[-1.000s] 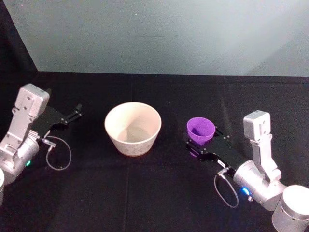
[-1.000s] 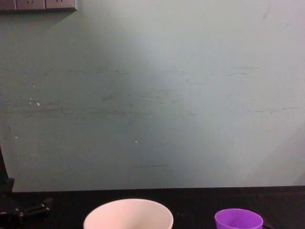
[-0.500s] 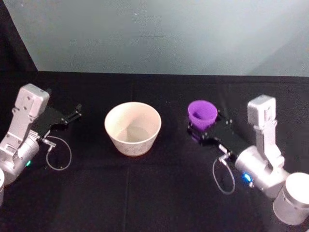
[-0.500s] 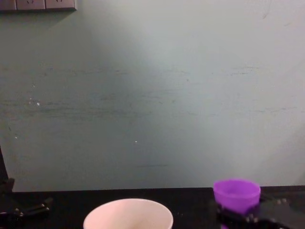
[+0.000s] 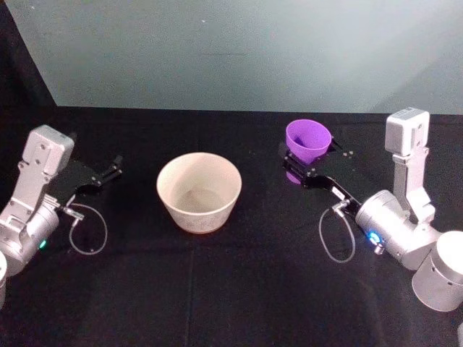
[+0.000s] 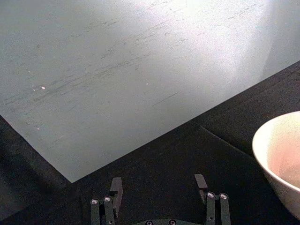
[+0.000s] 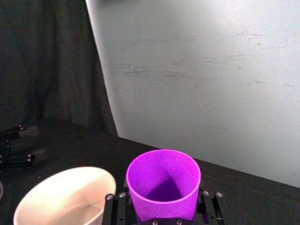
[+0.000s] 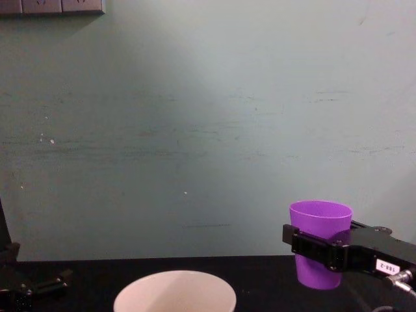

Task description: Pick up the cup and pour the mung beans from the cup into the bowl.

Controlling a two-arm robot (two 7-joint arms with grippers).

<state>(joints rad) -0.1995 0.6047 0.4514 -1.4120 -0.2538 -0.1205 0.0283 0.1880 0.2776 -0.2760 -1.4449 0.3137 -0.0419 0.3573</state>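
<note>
One relation decides the coming move: the bowl (image 5: 199,211) lies to the left of the cup (image 5: 309,139), well apart from it, so the pour must travel leftward across the black surface (image 5: 217,289) before any tilt.

The right gripper (image 5: 309,156) is clamped on the cup's lower wall, one finger on each side. It holds the cup upright and clear of the surface, over the right half and toward the far edge. From the chest view the cup's base hangs at about the height of the bowl's rim, perhaps a little higher, and its long axis stands vertical, mouth up. Whether beans lie at its bottom I cannot tell.

The bowl sits near the middle of the surface, mouth open upward, much wider than the cup. That makes it a forgiving target once the cup's lip is over the near part of its rim.

The left gripper (image 5: 112,168) rests by the left edge with its fingers apart on nothing. It is about as far from the bowl as the cup is, and looks parked.
</note>
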